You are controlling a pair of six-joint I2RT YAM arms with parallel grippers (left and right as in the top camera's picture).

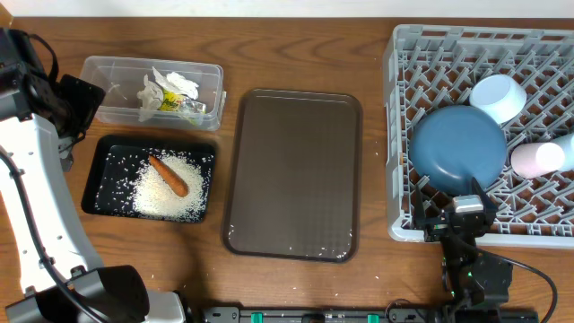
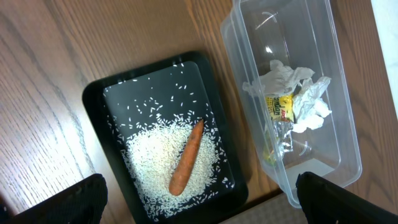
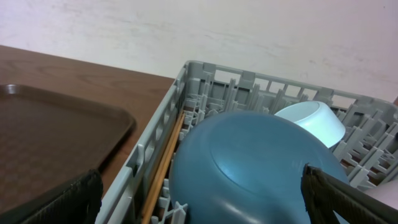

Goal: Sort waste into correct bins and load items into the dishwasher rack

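Note:
The grey dishwasher rack (image 1: 401, 135) holds the dark-blue bowl (image 1: 457, 148) upside down, the pale-blue bowl (image 1: 498, 96), the pale-pink cup (image 1: 542, 158) and the chopsticks (image 3: 163, 168) along its left wall. The black tray (image 1: 99, 170) holds the rice (image 1: 170, 193) and the carrot (image 1: 168, 176). The clear tub (image 1: 117, 72) holds crumpled wrappers (image 1: 169, 94). My left gripper (image 2: 199, 199) is open and empty, high over the tray's and tub's near ends. My right gripper (image 3: 199, 199) is open and empty at the rack's front edge, near the dark-blue bowl (image 3: 249, 168).
The dark-brown serving tray (image 1: 291, 175) lies in the middle of the table, with a few rice grains near its front edge. The left arm's white body (image 1: 36, 197) stands at the left edge. A pale wall stands behind the rack in the right wrist view.

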